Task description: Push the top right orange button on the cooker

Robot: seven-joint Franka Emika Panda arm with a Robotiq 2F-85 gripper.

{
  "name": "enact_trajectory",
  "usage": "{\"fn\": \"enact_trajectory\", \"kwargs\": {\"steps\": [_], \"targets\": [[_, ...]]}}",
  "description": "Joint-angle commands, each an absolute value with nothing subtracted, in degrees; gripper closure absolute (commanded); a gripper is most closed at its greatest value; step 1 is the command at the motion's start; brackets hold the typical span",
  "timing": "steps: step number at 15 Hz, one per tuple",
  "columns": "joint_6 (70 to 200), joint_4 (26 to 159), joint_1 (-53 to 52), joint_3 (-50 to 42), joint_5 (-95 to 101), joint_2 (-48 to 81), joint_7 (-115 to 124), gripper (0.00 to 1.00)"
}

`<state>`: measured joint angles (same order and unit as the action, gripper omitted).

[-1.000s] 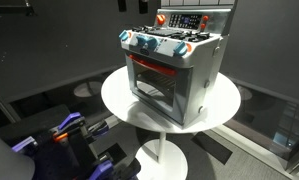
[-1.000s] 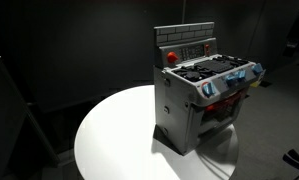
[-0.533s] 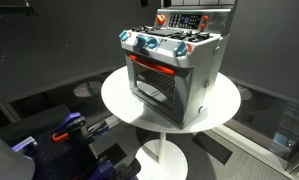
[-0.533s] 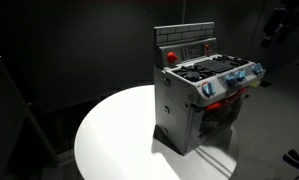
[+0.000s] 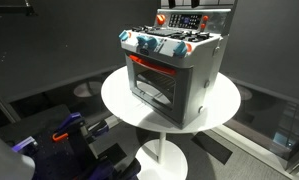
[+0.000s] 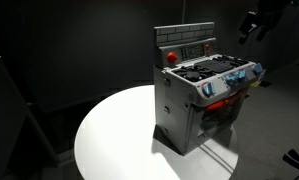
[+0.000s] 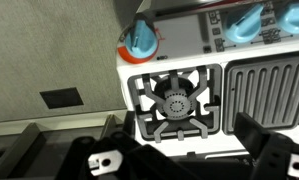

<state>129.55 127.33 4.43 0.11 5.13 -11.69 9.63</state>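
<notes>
Orange button [image 5: 203,20] sits at the right end of the cooker [image 5: 174,65] back panel, on the round white worktop [image 5: 114,95]; it is tiny and hard to confirm. Claw [image 6: 252,24] has slid left over the last second, from the frame edge toward the cooker, but is high and well apart from it. Wrist view: fingers [image 7: 101,160] spread wide, empty, burner [image 7: 174,100] in sight. Approach under way, no press yet.

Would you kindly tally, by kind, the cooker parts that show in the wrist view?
Blue knobs: 3
Round burner: 1
Ribbed griddle plate: 1
Total: 5
</notes>
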Motion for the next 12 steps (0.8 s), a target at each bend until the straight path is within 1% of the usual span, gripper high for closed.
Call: {"fn": "enact_trajectory", "kwargs": {"steps": [1,12], "targets": [[132.1,122.3,5.0,0.1,8.1,-6.2,14.2,0.0],[134.4,112.1,3.7,-1.9,13.6,5.3,22.6,0.0]]}}
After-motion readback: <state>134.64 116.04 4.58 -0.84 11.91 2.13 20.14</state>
